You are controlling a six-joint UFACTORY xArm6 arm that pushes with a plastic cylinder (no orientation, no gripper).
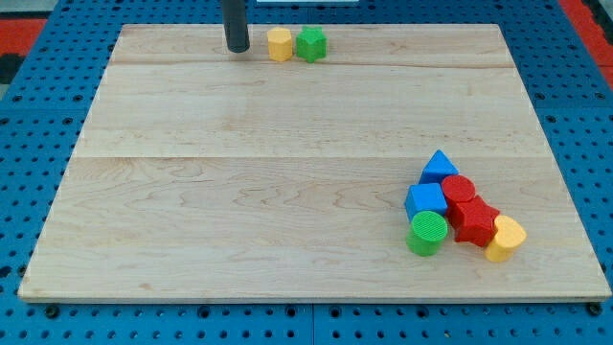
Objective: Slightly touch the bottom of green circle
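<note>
Standing near the top edge of the board (287, 192), left of centre in the frame, the rod ends with my tip (237, 49) resting on the wood. No claw exists on this arm, so no wide, narrow or holding state can be told. Just to the tip's right sit a yellow block (280, 44) and a green block (311, 44), a narrow gap between them; their exact shapes are hard to make out. The green circle (427, 233) lies far from the tip, in the lower right of the frame, at the bottom left of a tight cluster. Touching it from above is a blue cube (425, 201), with a blue triangle (440, 167) higher up. A red cylinder (459, 190) and another red block (473, 221) crowd to the right, and a yellow heart (505, 237) sits at the cluster's lower right.
</note>
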